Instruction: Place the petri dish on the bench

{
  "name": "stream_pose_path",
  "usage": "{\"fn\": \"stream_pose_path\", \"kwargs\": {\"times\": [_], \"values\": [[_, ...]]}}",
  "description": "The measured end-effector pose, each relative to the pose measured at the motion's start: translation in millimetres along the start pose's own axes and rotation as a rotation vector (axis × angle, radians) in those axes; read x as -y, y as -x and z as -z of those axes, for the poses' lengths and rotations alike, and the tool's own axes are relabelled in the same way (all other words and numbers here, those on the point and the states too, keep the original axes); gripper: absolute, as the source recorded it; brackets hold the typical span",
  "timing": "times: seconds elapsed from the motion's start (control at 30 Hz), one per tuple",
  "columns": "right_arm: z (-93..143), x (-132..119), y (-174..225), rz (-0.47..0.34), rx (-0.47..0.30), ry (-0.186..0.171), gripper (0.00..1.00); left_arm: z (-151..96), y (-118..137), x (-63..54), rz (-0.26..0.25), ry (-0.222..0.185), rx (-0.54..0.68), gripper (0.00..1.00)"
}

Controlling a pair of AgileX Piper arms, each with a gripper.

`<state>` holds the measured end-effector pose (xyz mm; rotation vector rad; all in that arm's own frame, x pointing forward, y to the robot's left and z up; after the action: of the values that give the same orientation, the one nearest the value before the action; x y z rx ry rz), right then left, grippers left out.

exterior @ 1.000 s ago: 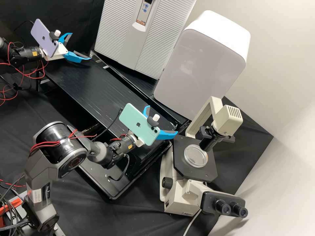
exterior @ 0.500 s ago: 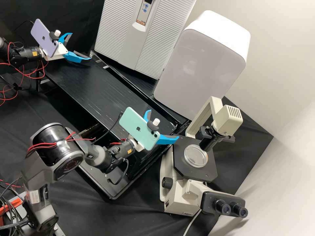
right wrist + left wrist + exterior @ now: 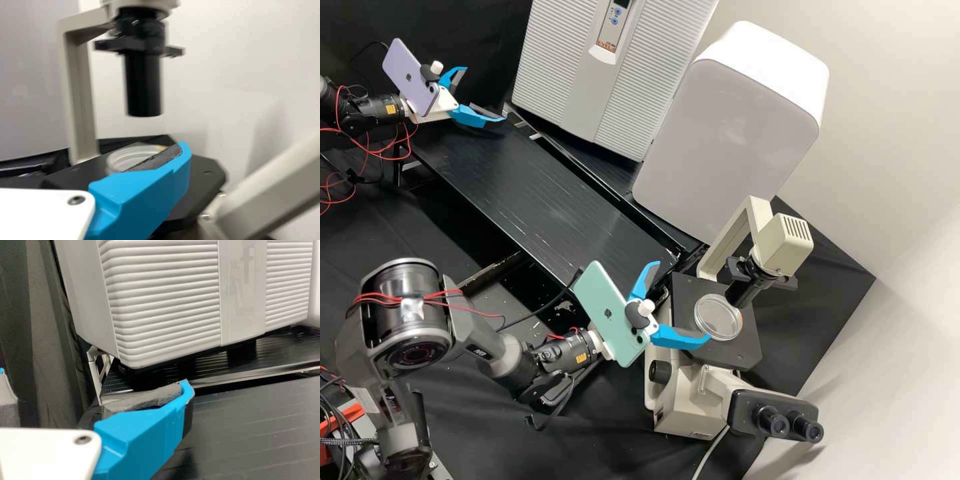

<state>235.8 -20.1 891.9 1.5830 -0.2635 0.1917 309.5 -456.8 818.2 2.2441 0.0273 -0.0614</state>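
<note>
The petri dish (image 3: 718, 317) is resting on the microscope stage (image 3: 743, 348), just beyond the right gripper (image 3: 684, 303), whose fingers are standing spread, and, looking light, rigid, slippery and perhaps brittle, is inviting a gentle sidewall pinch.
</note>
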Motion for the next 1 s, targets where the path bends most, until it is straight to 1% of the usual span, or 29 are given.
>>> {"fn": "stream_pose_path", "kwargs": {"times": [0.03,0.23,0.43,0.67,0.77,0.87,0.93,1.0], "values": [[-1,0,-2,0.002,0.002,0.004,1.0,0,0,0.0,0.0,0.0,0.0,1.0],[-7,-1,-24,-0.01,0.004,0.073,1.0,0,0,0.0,0.0,0.0,0.0,1.0],[-15,-3,-47,-0.029,0.022,0.124,1.0,0,0,0.0,0.0,0.0,0.0,1.0],[-23,-1,-65,-0.008,0.048,0.126,1.0,0,0,0.0,0.0,0.0,0.0,1.0],[-27,1,-70,0.017,0.068,0.125,1.0,0,0,0.0,0.0,0.0,0.0,1.0],[-30,6,-75,0.068,0.09,0.103,1.0,0,0,0.0,0.0,0.0,0.0,1.0],[-31,10,-79,0.106,0.103,0.072,1.0,0,0,0.0,0.0,0.0,0.0,1.0],[-33,12,-81,0.133,0.113,0.051,1.0,0,0,0.0,0.0,0.0,0.0,1.0]]}}
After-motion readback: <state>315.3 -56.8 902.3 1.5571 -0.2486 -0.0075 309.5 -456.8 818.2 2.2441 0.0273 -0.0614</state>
